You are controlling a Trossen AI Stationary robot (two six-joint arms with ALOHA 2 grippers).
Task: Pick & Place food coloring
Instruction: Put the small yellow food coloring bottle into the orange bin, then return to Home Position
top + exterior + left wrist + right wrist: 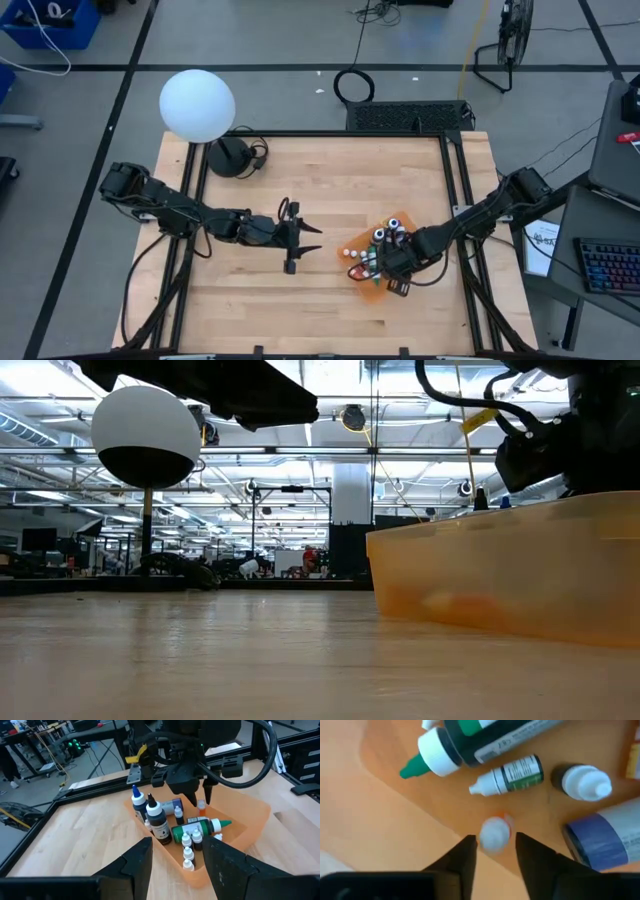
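Wood table (330, 180), orange tray (372, 292) at four o'clock: right gripper (495, 851) hangs over it, fingers parted, white-capped bottle (495, 831) upright between them; left gripper (312, 238) waits part-open at center.

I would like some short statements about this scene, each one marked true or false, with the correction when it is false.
1. The bottles are in an orange tray. True.
2. The right gripper is over the tray. True.
3. The left gripper holds a bottle. False: it is open and empty, over bare table beside the tray.
4. Every bottle stands upright. False: some stand, but the green-tipped bottle lies on its side.
5. A small orange bottle is just in front of the right gripper's open fingers. True.
6. The white globe lamp stands in the tray. False: it is at the table's far left corner, away from the tray.
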